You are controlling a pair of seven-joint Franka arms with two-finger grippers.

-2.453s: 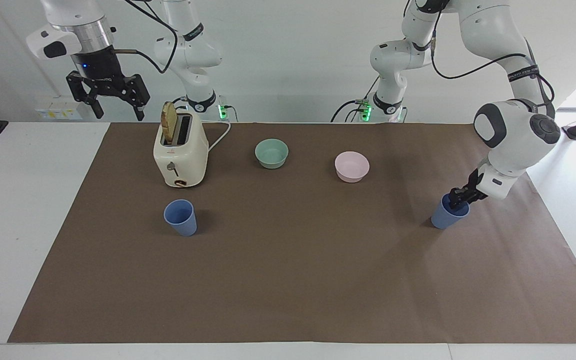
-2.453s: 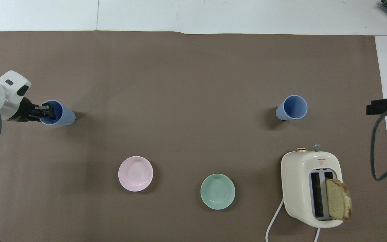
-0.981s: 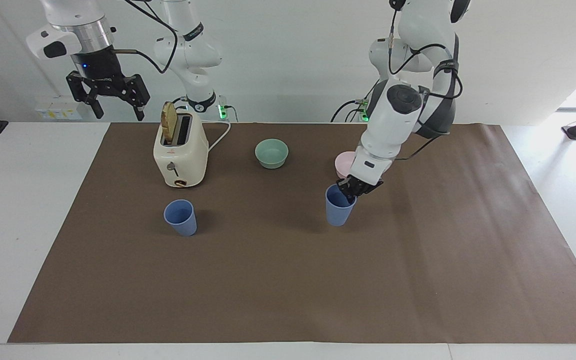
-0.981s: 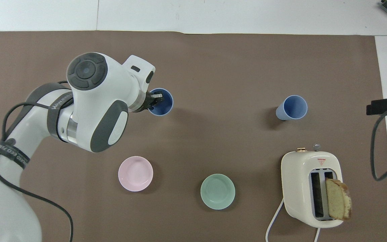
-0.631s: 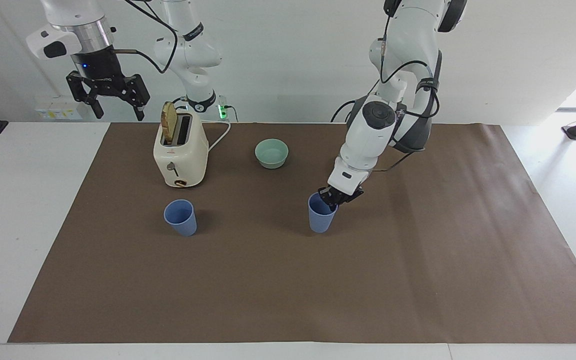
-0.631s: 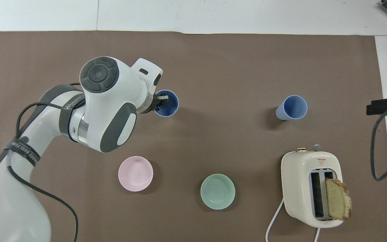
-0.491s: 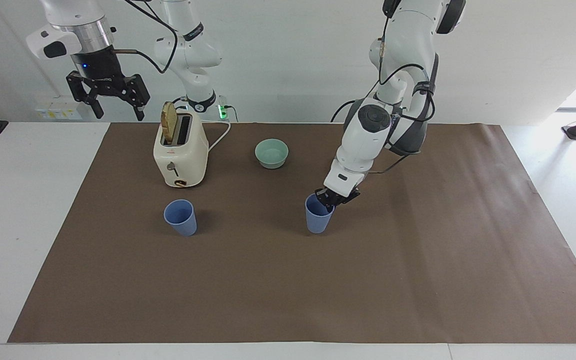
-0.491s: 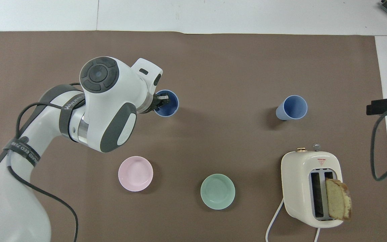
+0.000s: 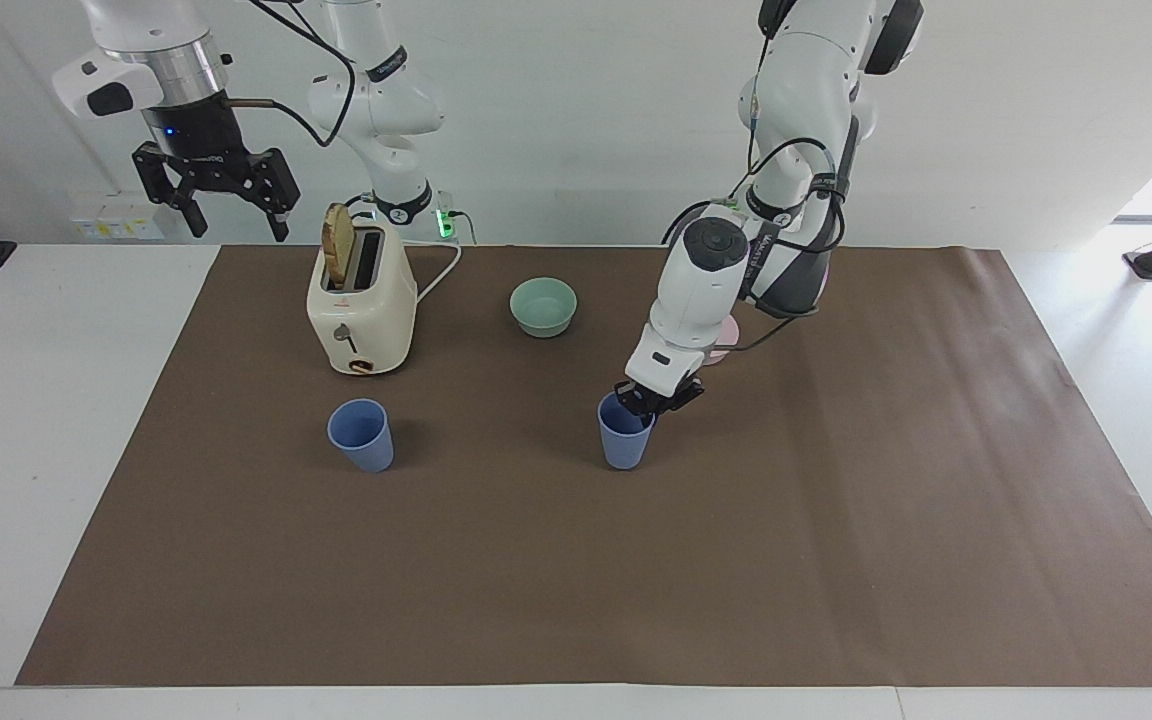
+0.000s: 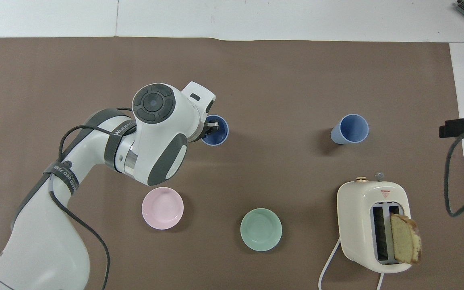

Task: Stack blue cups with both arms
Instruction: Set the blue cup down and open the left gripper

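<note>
My left gripper [image 9: 644, 404] is shut on the rim of a blue cup [image 9: 624, 436] near the middle of the brown mat; the cup's base is at or just above the mat. In the overhead view the same gripper [image 10: 211, 129] pinches that cup [image 10: 217, 132] at its rim. The second blue cup [image 9: 361, 434] stands upright on the mat toward the right arm's end, farther from the robots than the toaster; it shows in the overhead view [image 10: 350, 129] too. My right gripper [image 9: 229, 203] is open, empty and waits high above the table edge beside the toaster.
A cream toaster [image 9: 361, 303] with a bread slice in one slot stands near the right arm's base, its cord trailing. A mint-green bowl [image 9: 543, 306] and a pink bowl [image 10: 162, 208] sit nearer the robots than the cups. The brown mat [image 9: 576, 580] covers the table.
My left arm has carried its blue cup from the left arm's end of the mat to the middle, toward the second cup. The right arm has not moved.
</note>
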